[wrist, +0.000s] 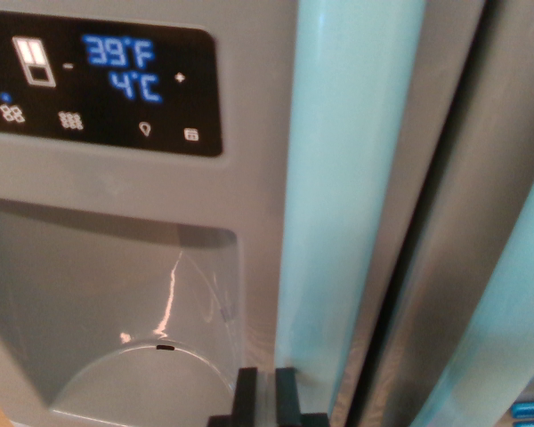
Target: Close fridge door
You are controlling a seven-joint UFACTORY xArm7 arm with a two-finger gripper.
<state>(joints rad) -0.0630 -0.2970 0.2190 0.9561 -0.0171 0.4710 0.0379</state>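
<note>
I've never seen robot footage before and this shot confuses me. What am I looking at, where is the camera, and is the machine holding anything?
The camera sits on the robot arm's wrist, looking closely at a toy-like grey fridge. The two black prongs at the bottom edge are the tips of its pincer, close together, with nothing visibly between them. Top left is the fridge's black display panel, showing 39°F and 4°C in blue. Below it is the hollow dispenser recess. The pale blue vertical bar looks like a door handle, with a second one at the right. The dark line between them is the seam where the two doors meet.
</note>
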